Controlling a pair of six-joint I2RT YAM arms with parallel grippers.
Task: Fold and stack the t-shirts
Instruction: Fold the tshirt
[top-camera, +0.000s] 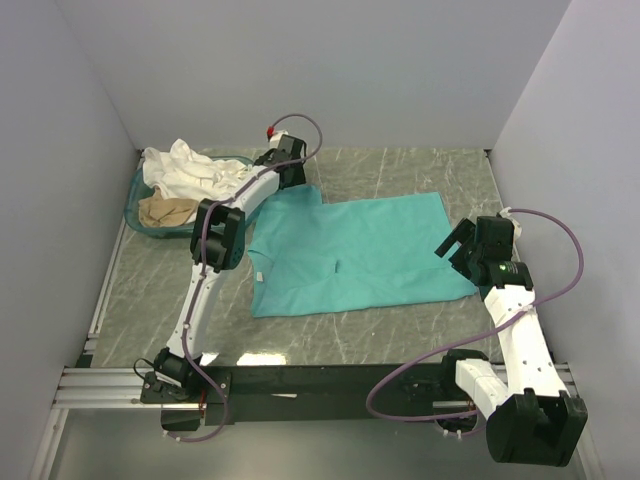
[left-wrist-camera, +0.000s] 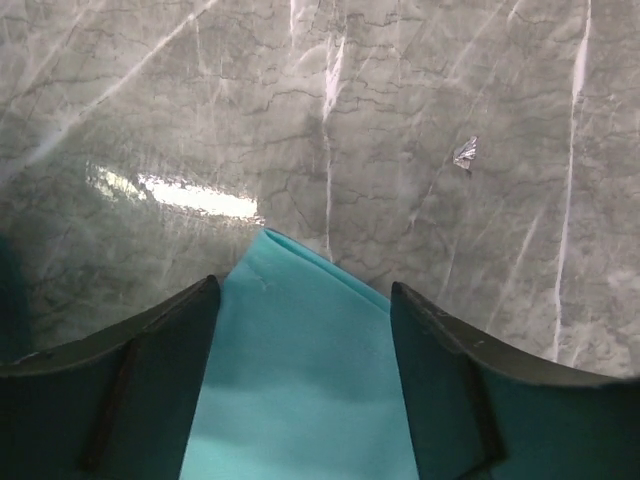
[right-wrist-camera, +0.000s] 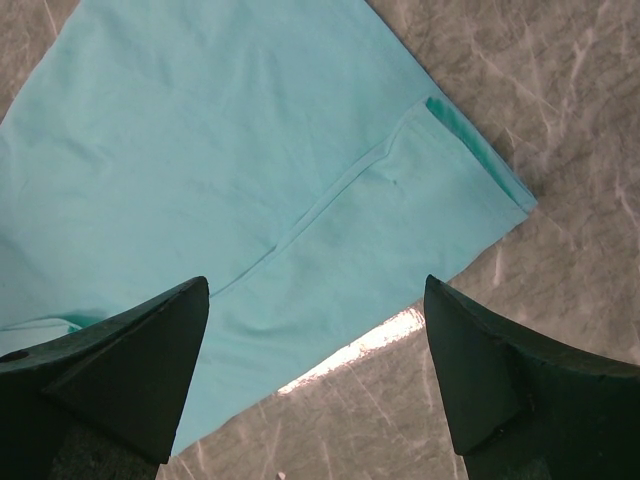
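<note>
Count: 1 teal tee (top-camera: 350, 255) flat, 1 beige tee (top-camera: 165, 211) + white heap (top-camera: 185, 168) in 1 basket (top-camera: 133, 203); L gripper (left-wrist-camera: 303, 298), R gripper (right-wrist-camera: 316, 292) both open.

Top camera looked down from high at six o'clock. Wrist cameras peered close at the teal shirt (top-camera: 350, 255): left eleven o'clock corner, right four.

Colours: the teal-green t-shirt (top-camera: 350, 255) is plain, one even shade. The white t-shirt (top-camera: 185, 168) and beige t-shirt (top-camera: 165, 210) are plain too. The basket (top-camera: 131, 205): darker teal. The table (top-camera: 400, 170): grey-green marble pattern, white veins. The left arm (top-camera: 195, 300) and right arm (top-camera: 520, 330): white links, black joints, purple cables (top-camera: 560, 240).
</note>
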